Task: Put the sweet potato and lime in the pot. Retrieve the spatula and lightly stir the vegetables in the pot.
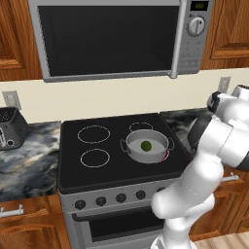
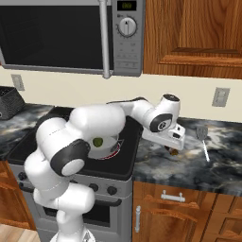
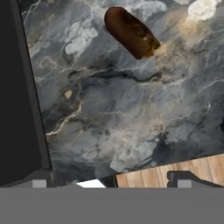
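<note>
The gripper [image 2: 173,147] hangs low over the marble counter [image 2: 217,165] just right of the stove [image 2: 124,163], its jaws spread wide and holding nothing. In the hand view the sweet potato [image 3: 131,32] lies on the counter ahead of the fingertips, apart from them, tilted across the stone. In the right base view a spatula [image 2: 203,139] rests on the counter to the gripper's right, near but not touching. Left of the gripper, the pot [image 1: 146,146] sits on the stove's front right burner with the lime [image 1: 145,145] inside it. A microwave [image 1: 116,36] hangs above, and a toaster [image 1: 10,129] stands at the far left.
</note>
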You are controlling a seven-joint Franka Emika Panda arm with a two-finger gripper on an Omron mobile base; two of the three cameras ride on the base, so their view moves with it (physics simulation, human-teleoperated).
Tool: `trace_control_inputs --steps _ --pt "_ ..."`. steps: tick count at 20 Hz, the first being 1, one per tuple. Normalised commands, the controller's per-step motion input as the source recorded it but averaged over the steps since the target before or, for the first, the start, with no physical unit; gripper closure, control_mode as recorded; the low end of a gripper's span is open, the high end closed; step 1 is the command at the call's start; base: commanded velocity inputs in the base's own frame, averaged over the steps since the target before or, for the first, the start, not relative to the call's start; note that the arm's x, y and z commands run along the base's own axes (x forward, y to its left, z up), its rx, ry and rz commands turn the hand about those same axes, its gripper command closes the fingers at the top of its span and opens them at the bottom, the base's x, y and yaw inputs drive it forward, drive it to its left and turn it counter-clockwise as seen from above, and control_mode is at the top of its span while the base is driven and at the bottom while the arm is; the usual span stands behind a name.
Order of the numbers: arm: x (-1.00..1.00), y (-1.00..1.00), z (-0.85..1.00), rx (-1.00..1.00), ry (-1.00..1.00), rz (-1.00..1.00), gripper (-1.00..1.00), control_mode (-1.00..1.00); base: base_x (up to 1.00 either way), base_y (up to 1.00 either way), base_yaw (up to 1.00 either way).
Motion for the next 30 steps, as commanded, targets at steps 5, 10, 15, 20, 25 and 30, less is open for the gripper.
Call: trace_control_inputs --steps 5,10,15,20,25,30 --pt "0.03 -0.04 -0.31 0.00 0.03 0.02 -1.00 -1.00 0.00 0.00 0.00" --pt "0.26 0.01 -0.28 0.00 0.00 0.11 -1.00 -1.00 0.00 0.00 0.00" --pt "0.58 0.00 -0.24 0.00 -0.05 0.23 -1.00 -1.00 0.00 0.00 0.00" --pt "0.79 0.00 -0.18 0.00 -0.02 0.27 -1.00 -1.00 0.00 0.00 0.00" --pt "0.21 -0.13 -0.01 0.00 -0.03 0.16 -1.00 -1.00 0.00 0.00 0.00" --pt "0.00 -0.27 0.00 0.00 0.00 0.02 -1.00 -1.00 0.00 0.00 0.00"
